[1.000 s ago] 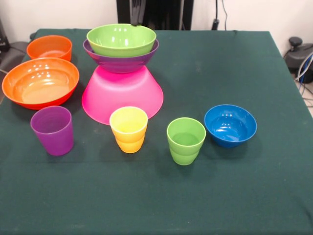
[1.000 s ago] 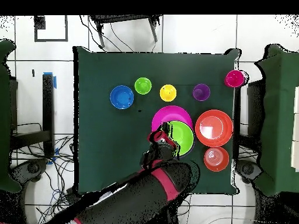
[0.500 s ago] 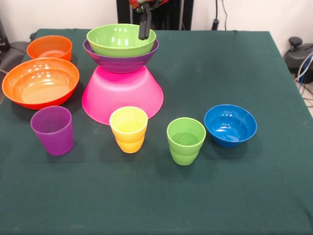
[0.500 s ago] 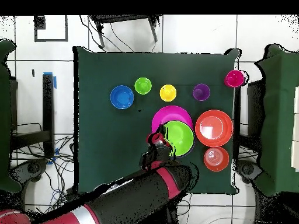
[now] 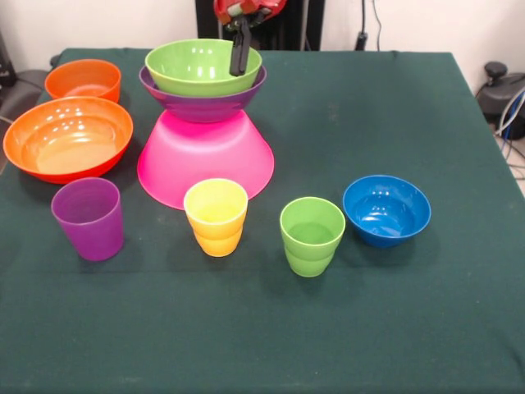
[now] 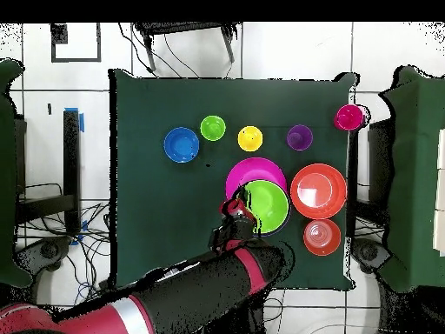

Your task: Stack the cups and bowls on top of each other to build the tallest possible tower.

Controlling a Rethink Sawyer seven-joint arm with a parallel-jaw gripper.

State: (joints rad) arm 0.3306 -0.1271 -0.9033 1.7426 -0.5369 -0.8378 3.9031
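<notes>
your claw hangs at the lime green bowl's rim, atop the tower. you cannot tell its grip state.

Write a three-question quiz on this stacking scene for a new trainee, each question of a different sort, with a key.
1. True or false: the pink bowl at the bottom of the tower stands upside down.
2. Which bowl sits topmost on the tower? A. small blue bowl B. lime green bowl C. large orange bowl
3. Fill in: in the front view the gripper hangs at the rim of the ______ bowl.

Key
1. True; the purple bowl rests on its upturned base.
2. B; the lime green bowl nests in the purple one, while the small blue bowl and large orange bowl sit on the table.
3. Lime green.
</notes>
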